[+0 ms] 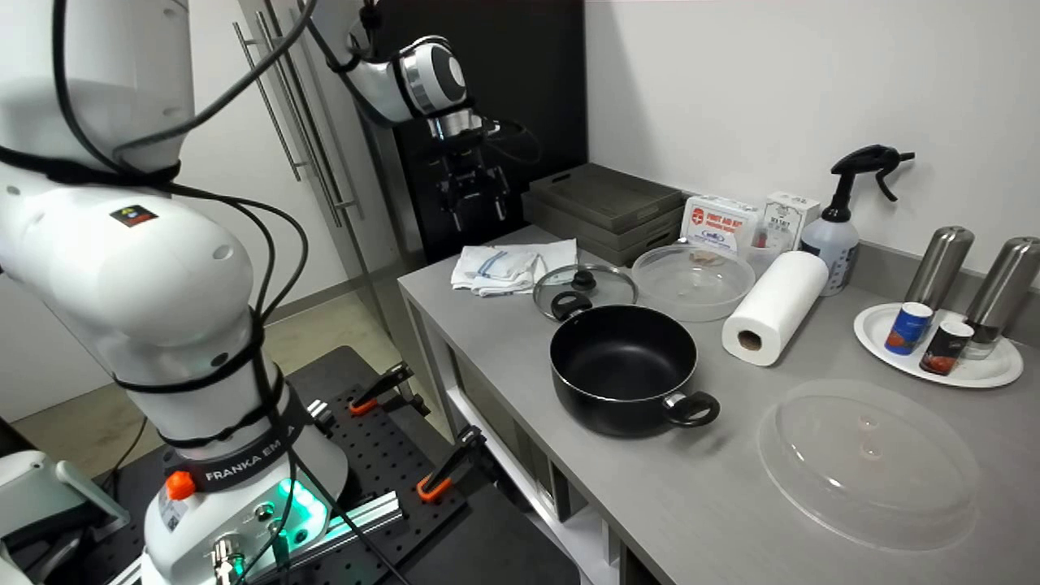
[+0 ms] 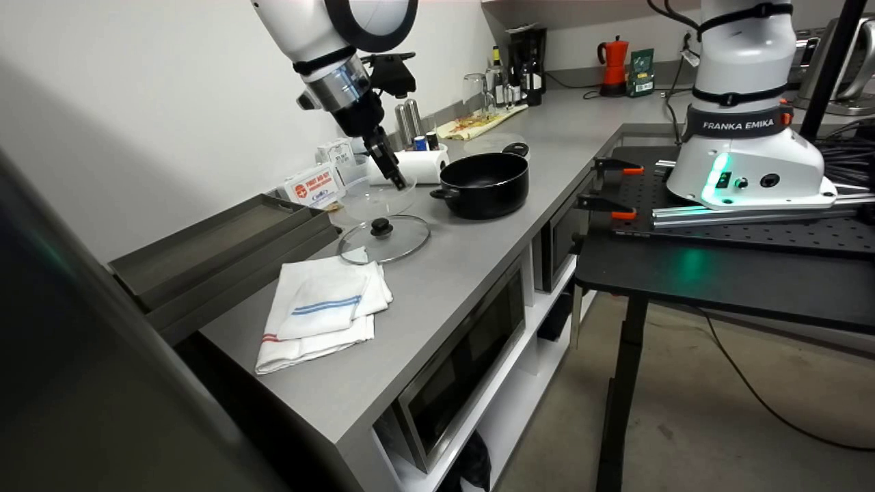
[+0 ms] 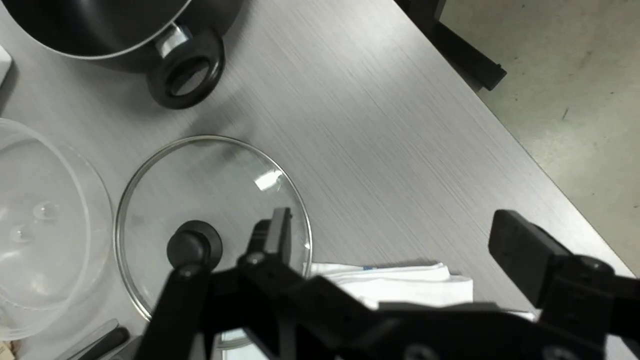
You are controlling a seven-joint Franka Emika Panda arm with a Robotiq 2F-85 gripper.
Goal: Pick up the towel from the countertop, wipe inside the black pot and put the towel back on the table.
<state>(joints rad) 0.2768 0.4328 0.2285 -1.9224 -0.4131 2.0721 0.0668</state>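
The towel (image 1: 513, 266) is a folded white cloth with blue stripes, lying flat near the countertop's end in both exterior views. A red stripe also shows on the towel (image 2: 321, 307) from the far side. Part of the towel (image 3: 400, 287) appears in the wrist view, the rest covered by the gripper's body. The black pot (image 1: 626, 357) stands upright on the grey countertop (image 1: 715, 496), which is also the table, and its visible inside is bare. My gripper (image 3: 392, 225) hangs above the worktop, apart from the towel, jaws wide open with nothing between them.
A glass lid (image 2: 403, 242) overlaps the towel's edge, close to the pot. Grey stacked trays (image 1: 605, 207), a clear plastic cover (image 1: 693, 280) and a paper roll (image 1: 776, 307) stand along the wall side. Another clear cover (image 1: 869, 463) lies beyond the pot.
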